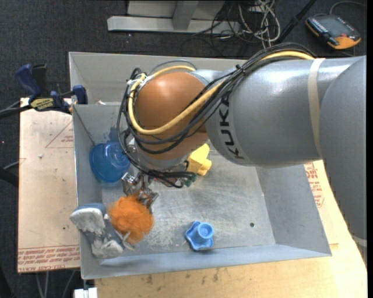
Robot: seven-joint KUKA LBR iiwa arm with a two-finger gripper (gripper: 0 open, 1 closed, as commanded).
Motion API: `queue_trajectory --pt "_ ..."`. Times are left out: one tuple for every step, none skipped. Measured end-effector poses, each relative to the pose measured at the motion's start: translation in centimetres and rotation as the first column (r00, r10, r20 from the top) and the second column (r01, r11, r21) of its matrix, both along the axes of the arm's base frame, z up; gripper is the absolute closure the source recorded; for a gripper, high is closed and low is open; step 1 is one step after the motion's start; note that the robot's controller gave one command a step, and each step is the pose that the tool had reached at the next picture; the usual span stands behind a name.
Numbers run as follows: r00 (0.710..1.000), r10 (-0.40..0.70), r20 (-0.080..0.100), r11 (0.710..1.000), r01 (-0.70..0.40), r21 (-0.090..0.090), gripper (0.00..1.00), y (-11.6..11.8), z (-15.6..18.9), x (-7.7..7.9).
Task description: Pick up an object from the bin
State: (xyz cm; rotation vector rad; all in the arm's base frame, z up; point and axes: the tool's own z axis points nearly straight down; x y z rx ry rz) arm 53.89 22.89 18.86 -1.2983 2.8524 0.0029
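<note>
Background: dark floor with loose black cables (245, 17) beyond the bin's far wall.
Bin: grey metal bin (233, 192) with sloped walls and a scuffed floor, holding a few scattered things.
Left side: translucent blue plastic cup (105, 163) lying against the left wall.
Near-left corner: pale grey lumpy figure (93, 228), touching an orange fuzzy ball (133, 220).
Near wall: small blue plastic knob (200, 235), apart from the rest.
Tool: tool (140, 193) low over the orange fuzzy ball's upper edge; spread or pressed together, I cannot tell.
Part-hidden: yellow plastic block (201, 160), half covered by the arm.
In the way: silver arm (280, 110) and its brown domed wrist cover (169, 110) hide the bin's middle and far side.
</note>
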Motion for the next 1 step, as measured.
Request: queue_trajectory --pt "0.959 0.283 -0.008 0.959 -0.283 -0.003 1.00 -0.08 3.96 2.11"
